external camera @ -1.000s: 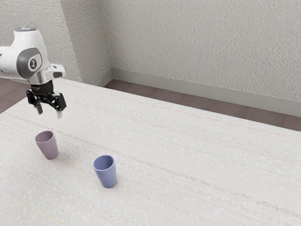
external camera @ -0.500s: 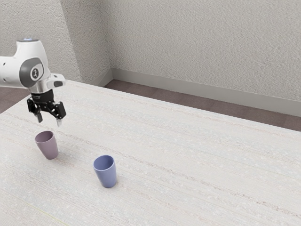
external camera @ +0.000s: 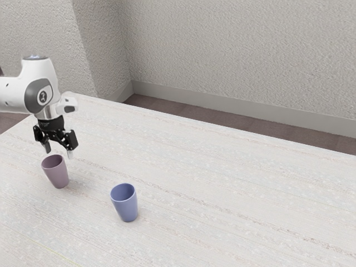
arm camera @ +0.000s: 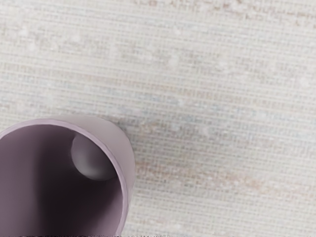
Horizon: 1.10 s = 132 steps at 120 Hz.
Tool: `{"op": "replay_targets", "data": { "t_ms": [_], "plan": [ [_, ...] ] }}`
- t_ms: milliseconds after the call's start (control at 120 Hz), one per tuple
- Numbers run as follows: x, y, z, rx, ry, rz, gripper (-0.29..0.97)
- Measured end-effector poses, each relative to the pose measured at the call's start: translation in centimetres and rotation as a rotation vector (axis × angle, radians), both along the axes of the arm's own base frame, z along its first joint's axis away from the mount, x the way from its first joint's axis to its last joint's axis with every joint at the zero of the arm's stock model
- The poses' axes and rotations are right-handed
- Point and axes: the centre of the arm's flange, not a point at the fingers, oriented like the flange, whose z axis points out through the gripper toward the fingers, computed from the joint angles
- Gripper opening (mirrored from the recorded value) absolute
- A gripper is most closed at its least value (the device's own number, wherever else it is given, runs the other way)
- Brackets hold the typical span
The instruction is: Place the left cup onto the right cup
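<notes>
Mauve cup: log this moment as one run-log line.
gripper: open, above mauve cup | mauve cup: upright on table, ungrasped | blue cup: upright, apart | stacking: not yet done

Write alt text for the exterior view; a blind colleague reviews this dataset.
An open black gripper hovers just above a mauve cup standing upright on a pale table. A blue cup stands upright apart from it, toward the exterior view's right.

Bare sim room, stucco walls (external camera: pixel 250 50), baseboard (external camera: pixel 239 107), brown floor (external camera: pixel 250 123) — pale wood-grain tbl (external camera: pixel 233 183)
</notes>
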Motion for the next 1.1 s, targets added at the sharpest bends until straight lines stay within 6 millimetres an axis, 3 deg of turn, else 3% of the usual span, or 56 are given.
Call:
{"op": "replay_targets", "data": {
  "t_ms": [567,1100],
  "plan": [
    [-0.9,1.6,-1.2,-0.001,-0.016,-0.036,0.68],
    [-0.5,1.5,-3.3,-0.006,-0.002,-0.068,0.68]
  ]
}}
